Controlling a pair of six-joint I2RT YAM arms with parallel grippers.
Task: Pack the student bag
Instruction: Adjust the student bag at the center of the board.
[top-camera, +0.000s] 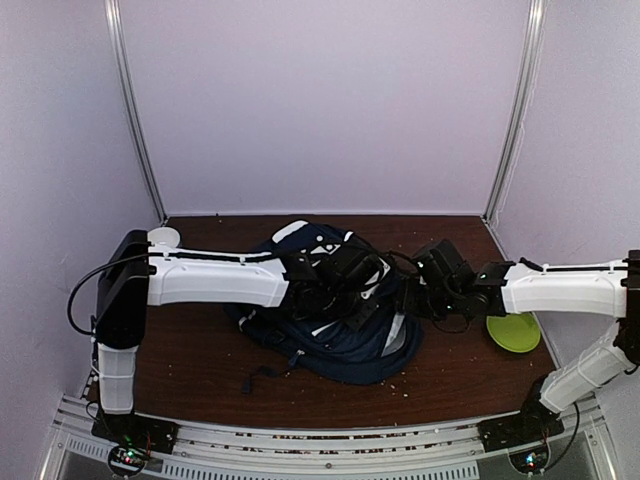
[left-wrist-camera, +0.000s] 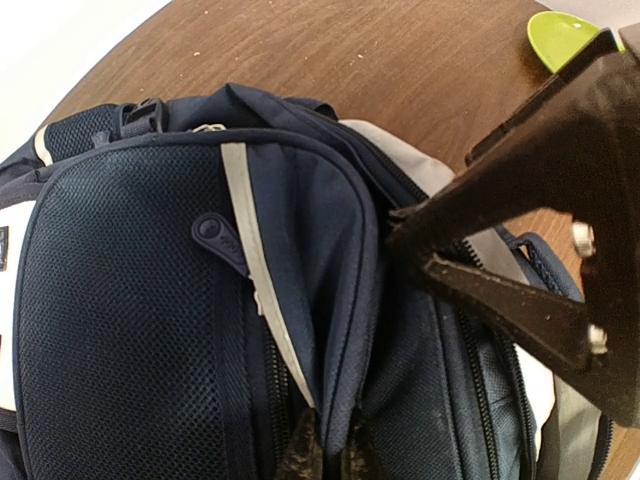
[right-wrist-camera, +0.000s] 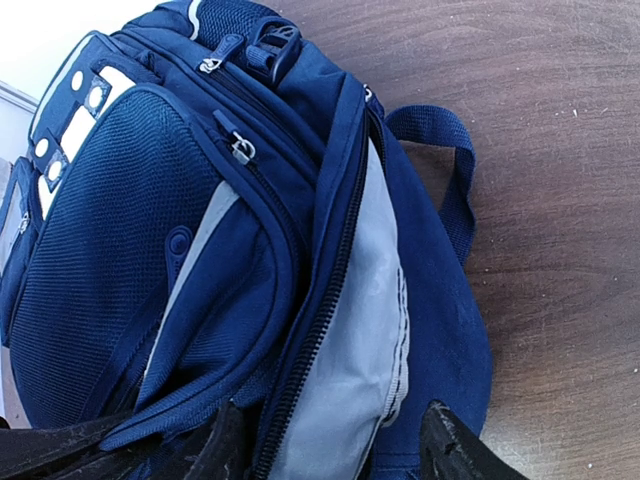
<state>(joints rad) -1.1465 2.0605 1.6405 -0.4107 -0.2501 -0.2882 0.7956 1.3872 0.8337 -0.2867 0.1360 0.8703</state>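
Observation:
The student bag (top-camera: 330, 330), a navy backpack with white trim and grey lining, lies in the middle of the brown table. It fills the left wrist view (left-wrist-camera: 130, 300) and the right wrist view (right-wrist-camera: 200, 250). My left gripper (top-camera: 345, 295) is shut on a fold of the bag's front flap (left-wrist-camera: 330, 445). My right gripper (top-camera: 412, 300) is open, its fingers (right-wrist-camera: 450, 450) spread over the grey lining (right-wrist-camera: 360, 340) at the bag's unzipped main opening. The right gripper's dark body shows in the left wrist view (left-wrist-camera: 540, 230).
A lime green plate (top-camera: 513, 331) lies on the table to the right of the bag, under the right forearm; it also shows in the left wrist view (left-wrist-camera: 565, 35). A white round object (top-camera: 163, 237) sits at the back left. A loose strap (top-camera: 262, 376) trails toward the front.

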